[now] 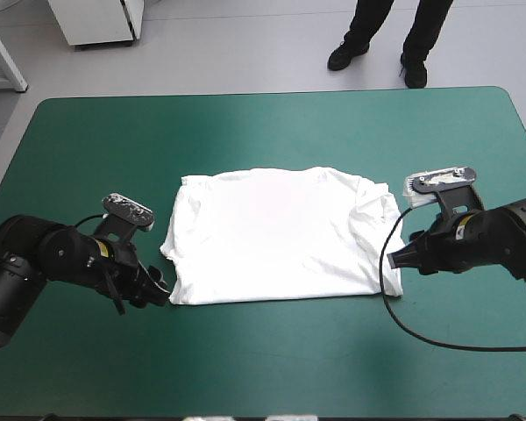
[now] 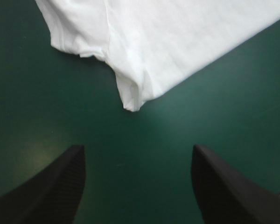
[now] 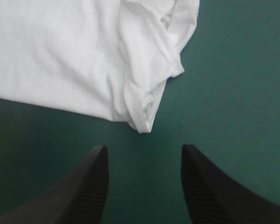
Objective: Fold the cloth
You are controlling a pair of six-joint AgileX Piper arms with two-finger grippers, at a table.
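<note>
- the left gripper [image 2: 137,151] is open, its black fingers [image 2: 51,186] wide apart and empty, well above the bare cover [image 1: 272,132].
- the right gripper [image 3: 144,149] is open too, holding nothing, its fingers a little less spread.
- just ahead of the left gripper, apart from it, lies the t-shirt's near left corner [image 2: 130,105], a small doubled-over tip of cloth.
- just ahead of the right gripper lies the near right corner [image 3: 142,128], also bunched, with a rumpled sleeve [image 3: 177,46] beyond it.
- the t-shirt [image 1: 276,232] is spread flat at the middle of the table, roughly a rectangle, its near edge straight and its sides lumpy where the sleeves sit.
- the high view shows each gripper at one near corner, left and right of the cloth, neither touching it.
- judged from this, the spreading looks done and no fold has been made; the step in hand is the approach to grasp both near corners.
- the next move calls for each gripper to come down so that one finger gets under its corner, then to pinch.
- both pinches should take every layer at the tip, or the cloth may peel apart when lifted.
- the two arms would then need to rise and travel together toward the far edge, to keep the fold square.
</note>
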